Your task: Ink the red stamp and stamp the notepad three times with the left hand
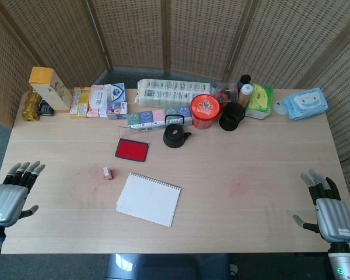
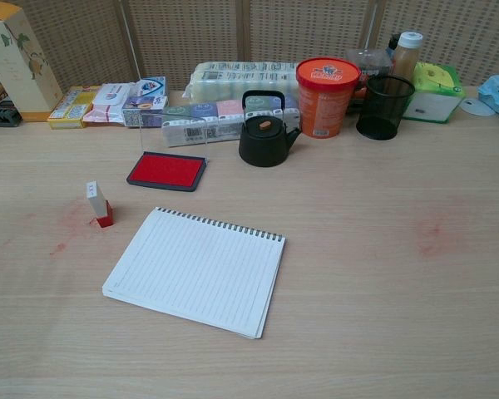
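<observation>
The small red stamp (image 1: 108, 173) (image 2: 98, 204) stands upright on the table, left of the spiral notepad (image 1: 149, 199) (image 2: 198, 269). The notepad lies flat with a blank lined page up. Behind them sits the red ink pad (image 1: 132, 149) (image 2: 166, 170) with its clear lid raised. My left hand (image 1: 13, 192) hovers at the table's left edge, fingers spread, holding nothing, well left of the stamp. My right hand (image 1: 328, 208) hovers at the right edge, fingers spread and empty. Neither hand shows in the chest view.
A black teapot (image 1: 175, 135) stands just right of the ink pad. Along the back are boxes, tissue packs, a red tub (image 1: 205, 111), a black mesh cup (image 1: 231, 116) and a tall carton (image 1: 49, 87). Faint red smears mark the table (image 1: 239, 186).
</observation>
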Action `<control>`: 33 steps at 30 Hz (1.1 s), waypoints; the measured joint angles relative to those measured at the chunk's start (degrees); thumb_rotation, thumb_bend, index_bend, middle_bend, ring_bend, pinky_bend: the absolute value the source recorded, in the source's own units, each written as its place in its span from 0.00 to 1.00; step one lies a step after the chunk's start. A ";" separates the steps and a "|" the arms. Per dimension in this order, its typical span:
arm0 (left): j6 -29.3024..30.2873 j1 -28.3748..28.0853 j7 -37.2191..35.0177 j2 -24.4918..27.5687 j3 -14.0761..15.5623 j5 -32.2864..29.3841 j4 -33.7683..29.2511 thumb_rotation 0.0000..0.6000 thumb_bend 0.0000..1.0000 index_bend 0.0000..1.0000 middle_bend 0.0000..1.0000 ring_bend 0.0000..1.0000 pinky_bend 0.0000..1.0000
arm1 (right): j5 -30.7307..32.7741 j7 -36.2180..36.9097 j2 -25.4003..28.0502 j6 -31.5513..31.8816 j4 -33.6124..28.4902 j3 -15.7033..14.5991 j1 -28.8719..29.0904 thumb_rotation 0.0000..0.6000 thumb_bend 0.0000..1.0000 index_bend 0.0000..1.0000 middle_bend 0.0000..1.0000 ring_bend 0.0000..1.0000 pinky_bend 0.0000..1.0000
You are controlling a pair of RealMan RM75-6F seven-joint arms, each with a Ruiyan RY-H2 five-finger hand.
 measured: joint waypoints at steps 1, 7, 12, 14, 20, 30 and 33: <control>0.06 0.06 0.12 -0.12 -0.05 0.01 0.09 1.00 0.00 0.00 0.00 0.00 0.03 | -0.04 0.05 -0.01 0.03 0.02 -0.01 -0.02 1.00 0.07 0.00 0.00 0.00 0.00; 0.80 -0.01 -0.46 -0.91 -0.38 1.20 1.42 1.00 0.00 0.00 0.00 0.00 0.03 | -0.30 0.30 0.11 -0.02 -0.17 -0.11 -0.03 1.00 0.07 0.00 0.00 0.00 0.00; 1.02 -1.86 -1.66 -2.77 -2.29 2.25 4.38 1.00 0.00 0.16 0.28 0.20 0.10 | -0.27 0.61 0.06 0.10 -0.13 0.16 0.07 1.00 0.07 0.00 0.00 0.00 0.00; 0.61 -3.05 -1.84 -3.45 -3.11 2.64 5.67 1.00 0.00 0.33 0.61 0.52 0.32 | -0.01 0.63 0.02 -0.10 -0.06 0.28 0.18 1.00 0.07 0.00 0.00 0.00 0.00; -1.11 -8.07 -0.69 -6.35 -5.40 5.67 11.42 1.00 0.08 0.80 1.00 1.00 1.00 | 2.01 -0.20 -0.36 -0.87 0.22 0.98 0.56 1.00 0.07 0.00 0.00 0.00 0.00; -11.71 -17.85 9.86 -12.04 -6.77 7.75 18.11 1.00 0.12 0.82 1.00 1.00 1.00 | 5.54 -1.74 -1.27 -2.80 0.87 1.91 1.34 1.00 0.07 0.00 0.00 0.00 0.00; -13.64 -19.24 11.81 -14.05 -6.60 7.74 20.05 1.00 0.11 0.76 1.00 1.00 1.00 | 6.43 -1.65 -1.27 -3.25 1.07 2.22 1.54 1.00 0.07 0.00 0.00 0.00 0.00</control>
